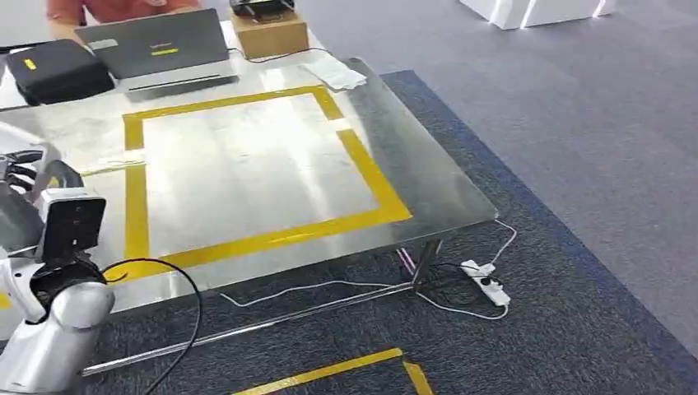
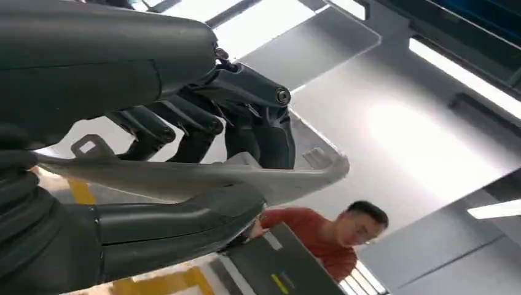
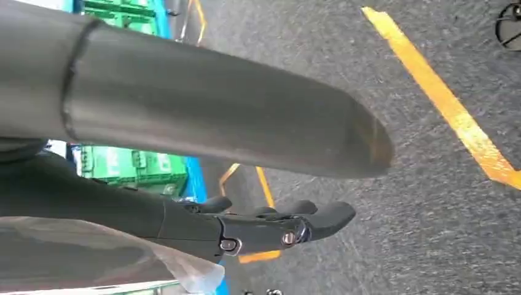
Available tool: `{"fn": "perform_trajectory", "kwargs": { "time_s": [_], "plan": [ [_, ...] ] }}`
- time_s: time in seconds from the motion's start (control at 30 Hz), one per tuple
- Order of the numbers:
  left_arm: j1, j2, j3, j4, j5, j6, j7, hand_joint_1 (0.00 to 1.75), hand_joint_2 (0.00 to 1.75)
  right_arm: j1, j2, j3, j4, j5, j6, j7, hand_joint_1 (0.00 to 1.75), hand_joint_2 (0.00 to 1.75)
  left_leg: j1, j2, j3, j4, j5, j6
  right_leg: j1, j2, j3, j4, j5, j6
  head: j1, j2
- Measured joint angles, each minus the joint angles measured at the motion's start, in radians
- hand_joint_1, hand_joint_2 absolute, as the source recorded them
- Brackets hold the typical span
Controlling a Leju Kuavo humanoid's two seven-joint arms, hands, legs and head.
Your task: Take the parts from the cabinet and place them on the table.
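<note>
My left hand (image 2: 184, 123) pinches a curved whitish plastic part (image 2: 184, 175) between thumb and fingers. In the head view that hand (image 1: 20, 177) hovers over the left edge of the steel table (image 1: 428, 181), beside the yellow tape square (image 1: 362, 164). The held part shows there only as a whitish curved piece (image 1: 53, 169). My right hand (image 3: 264, 227) hangs over the carpet with its fingers stretched straight, apart from the thumb, and nothing between them.
At the table's far end are a laptop (image 1: 156, 45), a black bag (image 1: 58, 70), a cardboard box (image 1: 269, 33) and a white sheet (image 1: 333, 74), with a person (image 1: 107, 8) behind. A power strip (image 1: 486, 284) and cables lie under the table. Green crates (image 3: 129, 163) stand near my right hand.
</note>
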Motion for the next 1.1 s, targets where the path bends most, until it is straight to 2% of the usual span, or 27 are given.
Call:
{"fn": "perform_trajectory", "kwargs": {
  "time_s": [0.03,0.07,0.1,0.13,0.17,0.2,0.23,0.27,0.33,0.37,0.4,0.53,0.57,0.6,0.63,0.7,0.73,0.77,0.8,0.83,0.87,0.9,0.93,0.97,1.0,1.03,1.1],
  "plan": [
    [0.000,0.000,0.000,0.003,0.003,0.001,-0.003,1.75,1.75,-0.001,0.000,-0.003,-0.001,0.000,0.000,0.000,0.00,0.00,0.006,-0.017,0.006,-0.010,0.006,0.008,0.001,-0.011,0.005,-0.001,-0.006,0.009,-0.001,0.000],
    [0.000,-0.002,-0.001,0.005,0.006,0.002,-0.008,1.75,1.75,-0.004,0.000,-0.005,-0.002,0.001,0.000,-0.001,0.00,0.00,0.011,-0.026,0.009,-0.014,0.009,0.014,-0.004,0.044,-0.004,0.015,-0.020,0.015,0.003,0.000],
    [-0.006,-0.003,-0.003,0.008,0.009,0.003,-0.013,1.75,1.75,-0.002,0.000,-0.006,-0.002,0.001,0.000,-0.002,0.00,0.00,0.015,-0.038,0.008,-0.014,0.011,0.021,-0.007,0.095,-0.027,0.067,-0.052,0.015,0.008,0.000],
    [-0.008,-0.006,-0.006,0.011,0.010,0.003,-0.016,1.75,1.75,-0.001,0.000,-0.007,-0.001,0.001,0.001,-0.004,0.00,0.00,0.016,-0.050,0.006,-0.014,0.012,0.024,-0.009,0.119,-0.064,0.140,-0.085,0.017,0.014,0.000],
    [-0.008,-0.008,-0.007,0.015,0.010,0.003,-0.019,1.75,1.75,0.003,0.000,-0.009,-0.001,0.001,0.001,-0.002,0.00,0.00,0.016,-0.067,0.004,-0.014,0.012,0.024,-0.009,0.130,-0.116,0.238,-0.124,0.019,0.013,0.000],
    [-0.008,-0.009,-0.008,0.018,0.011,0.003,-0.020,1.75,1.75,0.006,0.000,-0.012,-0.001,0.001,0.001,-0.002,0.00,0.00,0.016,-0.084,0.004,-0.013,0.012,0.024,-0.009,0.134,-0.159,0.312,-0.144,0.020,0.014,0.000],
    [-0.008,-0.009,-0.011,0.024,0.011,0.002,-0.021,1.75,1.75,0.007,0.000,-0.013,-0.001,0.001,0.000,-0.002,0.00,0.00,0.016,-0.100,0.004,-0.013,0.012,0.024,-0.008,0.136,-0.179,0.332,-0.135,0.019,0.014,0.000],
    [-0.008,-0.010,-0.014,0.027,0.011,0.002,-0.021,1.75,1.75,0.008,0.000,-0.013,-0.001,0.001,0.000,-0.002,0.00,0.00,0.016,-0.115,0.006,-0.013,0.012,0.024,-0.009,0.136,-0.175,0.306,-0.103,0.018,0.014,0.000],
    [-0.008,-0.010,-0.017,0.032,0.011,0.002,-0.021,1.75,1.75,0.007,0.000,-0.014,-0.001,0.001,0.000,-0.002,0.00,0.00,0.018,-0.143,0.010,-0.011,0.010,0.021,-0.010,0.147,-0.116,0.156,-0.007,0.014,0.013,0.000],
    [-0.010,-0.011,-0.019,0.035,0.011,0.002,-0.021,1.75,1.75,0.006,0.000,-0.014,-0.001,0.001,0.000,-0.002,0.00,0.00,0.020,-0.157,0.010,-0.008,0.008,0.016,-0.014,0.186,-0.073,0.053,0.042,0.013,0.014,0.000],
    [-0.013,-0.012,-0.020,0.037,0.011,0.002,-0.021,1.75,1.75,0.006,0.000,-0.014,-0.001,0.001,0.000,-0.002,0.00,0.00,0.015,-0.169,0.002,-0.001,0.006,0.009,-0.021,0.243,-0.060,0.023,0.027,0.012,0.015,0.000],
    [-0.015,-0.012,-0.024,0.044,0.011,0.000,-0.022,1.75,1.75,0.004,0.000,-0.014,-0.001,0.000,0.000,-0.002,0.00,0.00,0.024,-0.217,-0.011,-0.005,0.018,-0.016,-0.018,0.202,-0.047,0.015,0.030,-0.006,0.014,0.000],
    [-0.014,-0.010,-0.026,0.045,0.011,0.000,-0.022,1.75,1.75,0.002,0.003,-0.014,-0.002,0.001,0.000,-0.002,0.00,0.00,0.020,-0.179,-0.014,0.006,0.008,-0.018,-0.023,0.186,-0.043,0.009,0.034,-0.014,0.015,0.000],
    [-0.022,-0.009,-0.026,0.045,0.011,0.000,-0.022,1.75,1.75,0.003,0.002,-0.015,-0.003,0.001,0.000,-0.002,0.00,0.00,0.015,-0.120,-0.027,0.037,-0.014,-0.024,-0.022,0.177,-0.039,0.007,0.032,-0.021,0.001,0.000],
    [-0.027,-0.010,-0.027,0.047,0.011,0.000,-0.022,1.75,1.75,0.005,0.002,-0.016,-0.003,0.001,0.000,-0.004,0.00,0.00,0.017,-0.092,-0.058,0.105,-0.051,-0.029,-0.020,0.162,-0.037,0.007,0.030,-0.026,-0.001,0.000],
    [-0.026,-0.011,-0.029,0.050,0.011,-0.001,-0.022,1.75,1.75,0.007,0.002,-0.020,-0.003,0.001,-0.001,-0.004,0.00,0.00,0.023,-0.078,-0.135,0.266,-0.119,-0.034,-0.017,0.132,-0.035,0.007,0.025,-0.030,-0.002,0.000],
    [-0.026,-0.011,-0.029,0.052,0.011,-0.001,-0.022,1.75,1.75,0.008,0.002,-0.021,-0.003,0.001,-0.001,-0.003,0.00,0.00,0.024,-0.078,-0.156,0.310,-0.127,-0.036,-0.017,0.117,-0.034,0.007,0.024,-0.030,-0.002,0.000],
    [-0.026,-0.011,-0.029,0.055,0.011,-0.001,-0.022,1.75,1.75,0.008,0.002,-0.021,-0.003,0.001,-0.001,-0.003,0.00,0.00,0.024,-0.077,-0.149,0.297,-0.107,-0.035,-0.016,0.102,-0.032,0.007,0.021,-0.029,-0.002,0.000],
    [-0.026,-0.011,-0.029,0.055,0.011,-0.001,-0.022,1.75,1.75,0.007,0.002,-0.021,-0.003,0.001,-0.001,-0.003,0.00,0.00,0.024,-0.075,-0.121,0.243,-0.071,-0.033,-0.016,0.090,-0.028,0.007,0.019,-0.028,-0.002,0.000],
    [-0.027,-0.011,-0.029,0.055,0.011,-0.001,-0.022,1.75,1.75,0.006,0.002,-0.021,-0.003,0.001,-0.001,-0.003,0.00,0.00,0.023,-0.067,-0.074,0.154,-0.026,-0.028,-0.015,0.078,-0.023,0.007,0.015,-0.026,-0.002,0.000],
    [-0.028,-0.011,-0.029,0.055,0.011,-0.001,-0.022,1.75,1.75,0.004,0.002,-0.022,-0.003,0.001,-0.001,-0.003,0.00,0.00,0.020,-0.045,-0.022,0.057,0.015,-0.021,-0.014,0.070,-0.017,0.007,0.011,-0.022,-0.002,0.000],
    [-0.030,-0.012,-0.029,0.055,0.011,-0.001,-0.022,1.75,1.75,0.004,0.002,-0.022,-0.003,0.001,-0.001,-0.003,0.00,0.00,0.010,-0.005,0.006,0.009,0.005,-0.014,-0.014,0.063,-0.014,0.006,0.009,-0.018,0.000,0.000],
    [-0.032,-0.012,-0.030,0.056,0.011,-0.002,-0.022,1.75,1.75,0.003,0.002,-0.023,-0.002,0.000,-0.002,-0.005,0.00,0.00,0.003,-0.004,0.008,-0.005,0.002,-0.009,-0.007,0.059,-0.019,0.009,0.006,-0.011,-0.001,0.000],
    [-0.032,-0.012,-0.030,0.056,0.011,-0.001,-0.022,1.75,1.75,-0.001,0.002,-0.025,-0.003,-0.002,-0.003,-0.006,0.00,0.00,0.003,-0.009,0.004,-0.003,0.003,-0.007,-0.007,0.049,-0.018,0.007,0.006,-0.007,0.000,0.000],
    [-0.031,-0.011,-0.030,0.056,0.011,-0.002,-0.021,1.75,1.75,-0.002,0.002,-0.027,-0.003,-0.004,-0.004,-0.007,0.00,0.00,0.006,-0.015,0.006,-0.006,0.006,-0.008,-0.006,0.046,-0.019,0.007,0.002,-0.008,0.000,0.000],
    [-0.032,-0.012,-0.031,0.058,0.012,-0.003,-0.021,1.75,1.75,-0.001,0.002,-0.032,-0.003,-0.006,-0.008,-0.007,0.00,0.00,0.007,-0.016,0.006,-0.007,0.006,-0.013,-0.003,0.047,-0.022,0.006,0.000,-0.025,0.001,0.000],
    [-0.033,-0.012,-0.031,0.060,0.012,-0.005,-0.021,1.75,1.75,-0.003,0.002,-0.037,-0.003,-0.007,-0.012,-0.007,0.00,0.00,0.007,-0.019,0.007,-0.007,0.002,-0.009,-0.003,0.045,-0.020,0.002,0.000,-0.025,0.002,0.000]
  ]
}}
